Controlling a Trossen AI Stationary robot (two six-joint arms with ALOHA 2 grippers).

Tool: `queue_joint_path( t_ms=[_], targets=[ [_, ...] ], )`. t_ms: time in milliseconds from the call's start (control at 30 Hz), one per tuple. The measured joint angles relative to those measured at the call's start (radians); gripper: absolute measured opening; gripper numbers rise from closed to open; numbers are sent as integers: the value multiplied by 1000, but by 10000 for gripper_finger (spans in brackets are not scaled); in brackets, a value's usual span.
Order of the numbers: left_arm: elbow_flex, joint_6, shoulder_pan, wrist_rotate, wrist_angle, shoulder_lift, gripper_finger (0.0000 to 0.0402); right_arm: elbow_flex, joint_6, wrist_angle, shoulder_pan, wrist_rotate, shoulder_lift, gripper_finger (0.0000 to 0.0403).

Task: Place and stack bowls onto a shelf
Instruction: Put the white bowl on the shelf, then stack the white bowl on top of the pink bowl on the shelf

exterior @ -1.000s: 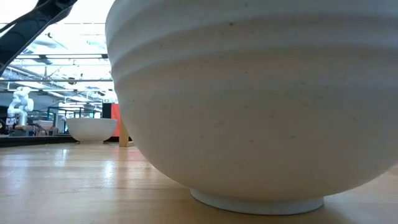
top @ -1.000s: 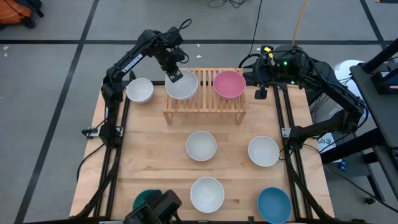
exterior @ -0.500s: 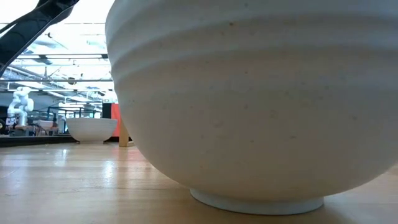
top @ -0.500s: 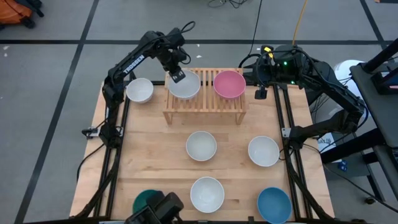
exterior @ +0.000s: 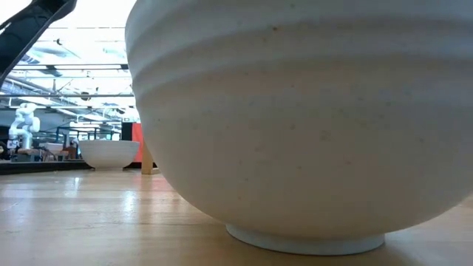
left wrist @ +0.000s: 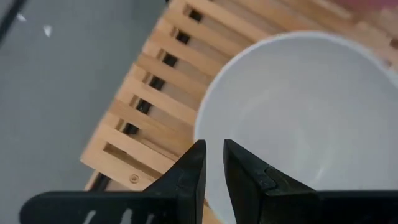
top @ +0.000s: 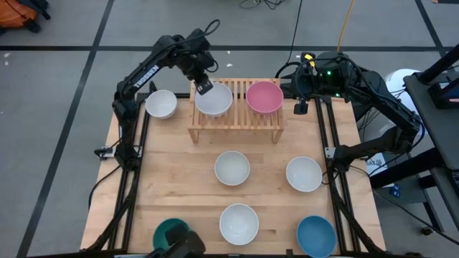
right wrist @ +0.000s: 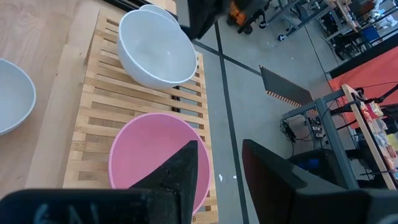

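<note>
From the high view, the low slatted rack of light wood (top: pixel 237 115) stands at the far middle of the wooden table (top: pixel 179 193). Two bowls sit on it: a smooth white bowl (top: pixel 214 99) on its left part and a smooth pink bowl (top: pixel 264 97) on its right part. The left gripper (top: pixel 203 86) is at the white bowl's far-left rim. The right gripper (top: pixel 301 107) waits just right of the rack's right end. Off the rack lie a white bowl (top: pixel 161 104) far left, a white bowl (top: pixel 232 168) in the middle, a white bowl (top: pixel 304 173) to the right, a white bowl (top: pixel 239 223) near the front, a teal green bowl (top: pixel 171 233) near left and a blue bowl (top: pixel 316 236) near right.

The low view is almost filled by the nearest white bowl (exterior: pixel 303 125).

The left wrist view shows the left gripper (left wrist: pixel 212 163) with its fingers slightly parted at the white bowl's (left wrist: pixel 298 118) rim, a narrow gap between them.

The right wrist view shows the right gripper (right wrist: pixel 217 165) with fingers parted, holding nothing, above the pink bowl (right wrist: pixel 155 155).

The step in hand appears to be setting the second bowl on the rack. The next move calls for lifting clear and fetching another bowl, likely the far-left white one.
</note>
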Motion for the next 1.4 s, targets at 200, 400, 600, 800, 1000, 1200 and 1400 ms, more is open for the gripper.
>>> queue_joint_path(
  t_ms=[200, 400, 600, 800, 1000, 1200, 1400],
  targets=[
    [0, 1, 0, -68, 50, -109, 62, 0, -20, -13, 0, 44, -10, 121],
    [0, -32, -19, -74, 58, -278, 62, 0, 69, -191, 0, 153, -60, 121],
    [0, -34, -67, -77, 76, -425, 63, 0, 322, -454, 0, 151, -94, 121],
    [0, -123, -97, -79, 71, -530, 63, -11, 510, -572, 0, 39, -110, 121],
    [0, -135, -104, -79, 50, -609, 63, -33, 705, -574, 7, -244, -103, 121],
    [0, -131, -104, -79, 3, -657, 63, -145, 751, -575, 30, -266, -113, 121],
    [0, -95, -104, -79, -83, -685, 63, -348, 754, -576, 62, -268, -116, 121]
  ],
)
